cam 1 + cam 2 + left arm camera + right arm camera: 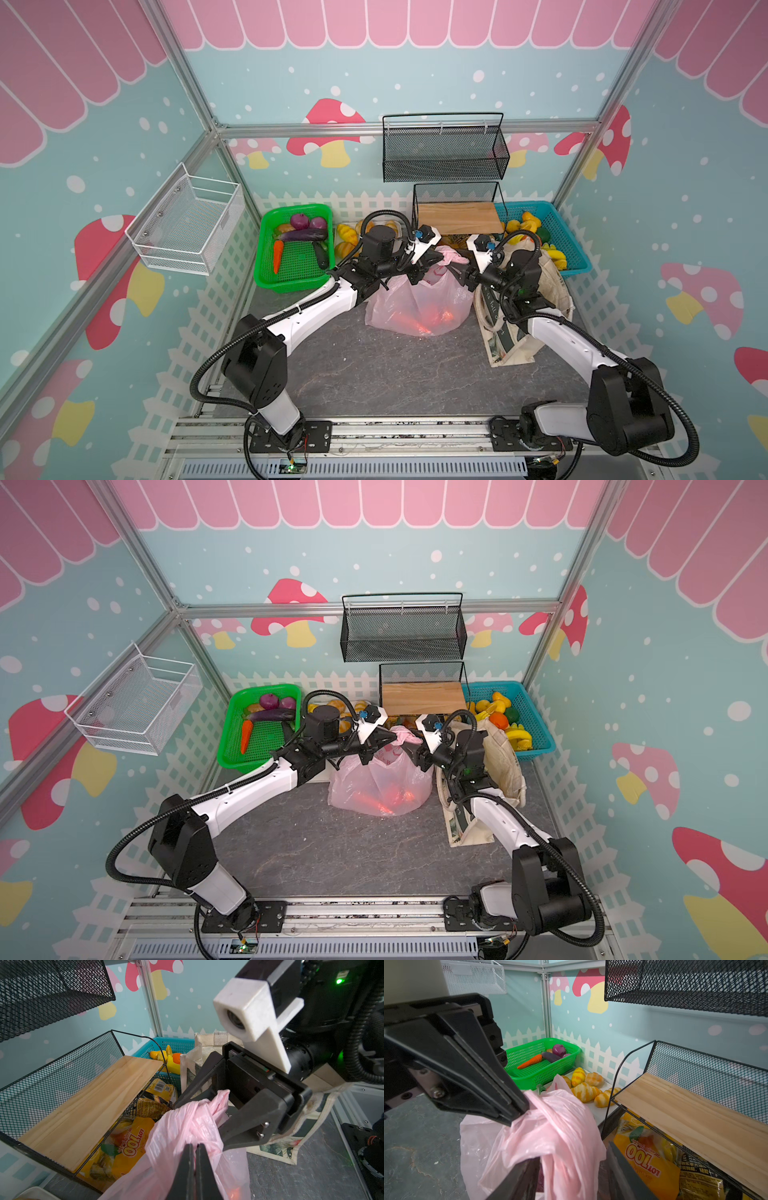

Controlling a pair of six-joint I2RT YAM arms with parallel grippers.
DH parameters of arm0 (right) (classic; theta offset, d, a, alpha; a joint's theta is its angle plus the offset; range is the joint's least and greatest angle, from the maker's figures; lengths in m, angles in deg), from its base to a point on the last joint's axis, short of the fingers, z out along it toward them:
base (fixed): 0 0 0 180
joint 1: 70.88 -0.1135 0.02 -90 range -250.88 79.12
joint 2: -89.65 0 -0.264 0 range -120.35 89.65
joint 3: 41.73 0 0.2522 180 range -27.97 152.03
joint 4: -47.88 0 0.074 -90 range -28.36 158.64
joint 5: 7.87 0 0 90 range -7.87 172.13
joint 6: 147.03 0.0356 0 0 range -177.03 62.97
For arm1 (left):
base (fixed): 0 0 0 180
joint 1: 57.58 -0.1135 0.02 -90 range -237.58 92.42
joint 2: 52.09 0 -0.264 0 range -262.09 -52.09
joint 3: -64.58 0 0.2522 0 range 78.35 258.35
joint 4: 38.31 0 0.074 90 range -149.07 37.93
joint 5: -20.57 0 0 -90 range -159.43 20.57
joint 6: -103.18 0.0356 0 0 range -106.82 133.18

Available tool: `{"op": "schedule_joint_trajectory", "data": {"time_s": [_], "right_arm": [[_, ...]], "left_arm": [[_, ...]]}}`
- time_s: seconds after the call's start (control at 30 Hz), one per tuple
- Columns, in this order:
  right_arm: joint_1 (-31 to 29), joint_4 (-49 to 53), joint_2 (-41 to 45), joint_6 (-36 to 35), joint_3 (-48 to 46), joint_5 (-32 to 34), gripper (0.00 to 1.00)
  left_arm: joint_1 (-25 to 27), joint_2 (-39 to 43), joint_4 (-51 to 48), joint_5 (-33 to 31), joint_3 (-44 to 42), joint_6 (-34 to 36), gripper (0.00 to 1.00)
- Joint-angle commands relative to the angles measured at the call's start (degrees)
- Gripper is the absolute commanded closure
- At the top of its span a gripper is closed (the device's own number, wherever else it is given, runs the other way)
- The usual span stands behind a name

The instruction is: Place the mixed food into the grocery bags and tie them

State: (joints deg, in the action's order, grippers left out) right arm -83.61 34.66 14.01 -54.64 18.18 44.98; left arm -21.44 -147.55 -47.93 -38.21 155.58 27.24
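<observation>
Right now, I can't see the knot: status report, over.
Left pincer shut on pink bag handles. Right pincer open, straddling them. Wire shelf close behind, not blocking.

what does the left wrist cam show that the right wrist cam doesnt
Only the left wrist: the blue basket of yellow fruit, the canvas tote, and the right gripper seen whole, jaws apart around the pink bag.
Only the right wrist: the green basket with carrot and eggplant, the bread rolls, and the left gripper seen whole, shut on the pink bag.
Both: the pink bag, wooden shelf and yellow snack packets.
</observation>
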Motion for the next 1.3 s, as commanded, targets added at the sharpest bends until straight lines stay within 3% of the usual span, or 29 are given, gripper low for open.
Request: {"op": "schedule_joint_trajectory", "data": {"time_s": [0.0, 0.13, 0.5, 0.67, 0.83, 1.27], "right_arm": [[0.5, 4.55, 1.5, -2.62, 1.69, 0.74, 0.46], [0.91, 5.9, 1.43, -0.73, 2.51, 1.86, 0.48], [1.12, 6.32, 1.07, 0.24, 4.23, 0.48, 0.81], [1.12, 5.59, 0.09, 2.51, 5.46, -3.52, 0.85], [1.12, 2.6, -0.94, 5.13, 5.56, -7.01, 0.83], [2.13, 8.1, -0.16, 1.1, 6.69, -6.85, 0.53]], "left_arm": [[0.09, -0.44, 1.16, -0.02, -1.16, -0.02, 1.0], [0.12, 0.27, 1.73, -0.09, -2.38, 0.71, 1.0], [0.19, 0.38, 0.07, -3.28, -3.48, 5.91, 0.99], [0.33, -0.7, -0.42, -5.85, -3.32, 11.39, 0.97], [0.86, -2.36, -0.93, -7.59, -2.43, 14.97, 0.96], [1.14, -3.33, -2.27, -9.65, -1.49, 19.25, 0.96]]}}
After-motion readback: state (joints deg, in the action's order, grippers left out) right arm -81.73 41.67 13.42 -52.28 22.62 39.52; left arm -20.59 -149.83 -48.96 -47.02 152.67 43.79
